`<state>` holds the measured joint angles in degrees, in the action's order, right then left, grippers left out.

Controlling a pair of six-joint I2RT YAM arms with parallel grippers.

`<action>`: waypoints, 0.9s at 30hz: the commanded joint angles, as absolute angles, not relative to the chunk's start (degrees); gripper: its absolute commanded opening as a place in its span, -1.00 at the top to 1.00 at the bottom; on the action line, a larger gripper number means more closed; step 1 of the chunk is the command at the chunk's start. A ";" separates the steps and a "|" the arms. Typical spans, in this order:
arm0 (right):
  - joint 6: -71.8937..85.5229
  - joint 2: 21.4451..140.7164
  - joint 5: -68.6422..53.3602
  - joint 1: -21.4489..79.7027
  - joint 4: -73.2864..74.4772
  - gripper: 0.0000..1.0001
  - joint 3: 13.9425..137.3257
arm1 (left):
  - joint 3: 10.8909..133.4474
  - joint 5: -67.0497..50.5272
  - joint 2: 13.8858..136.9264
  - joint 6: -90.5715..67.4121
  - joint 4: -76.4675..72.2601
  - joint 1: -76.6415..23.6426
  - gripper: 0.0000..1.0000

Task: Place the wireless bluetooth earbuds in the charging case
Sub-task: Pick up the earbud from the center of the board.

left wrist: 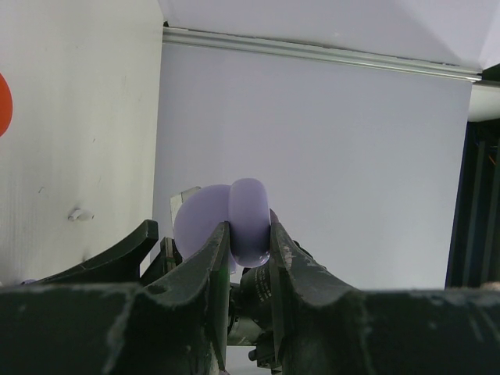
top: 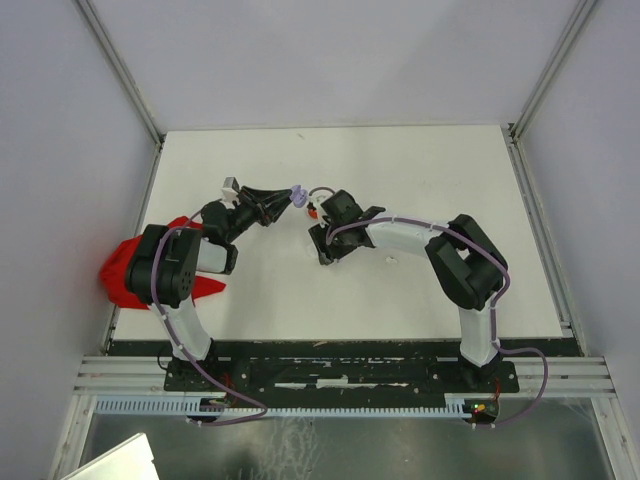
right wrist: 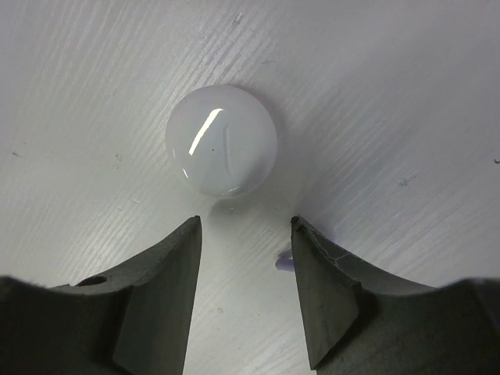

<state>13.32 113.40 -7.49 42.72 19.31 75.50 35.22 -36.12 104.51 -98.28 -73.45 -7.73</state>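
Lilac charging case (left wrist: pixel 250 203): round and smooth, two domed halves seen edge-on, clamped between the fingertips of the left gripper (left wrist: pixel 248 234). In the top view it shows as a lilac spot near the table's middle. White round case (right wrist: pixel 223 141): glossy, closed, lying flat on the table. Earbuds: one tiny lilac bit (right wrist: pixel 285 262) on the table, mostly hidden, pose too small to tell. Round orange-red thing: lying on the table, partly hidden in the top view.

No text to read, no label, brand, number or sign legible in any view, surfaces all plain and unmarked.
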 commanded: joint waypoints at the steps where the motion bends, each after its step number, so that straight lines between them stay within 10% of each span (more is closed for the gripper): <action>1: 12.21 110.36 -7.32 43.20 18.79 -0.16 74.64 | 35.20 -36.74 102.81 -96.57 -77.00 -7.40 0.94; 27: 12.24 102.12 -0.08 43.51 23.07 -0.16 75.38 | 35.42 -36.56 102.96 -96.58 -77.00 -7.42 0.94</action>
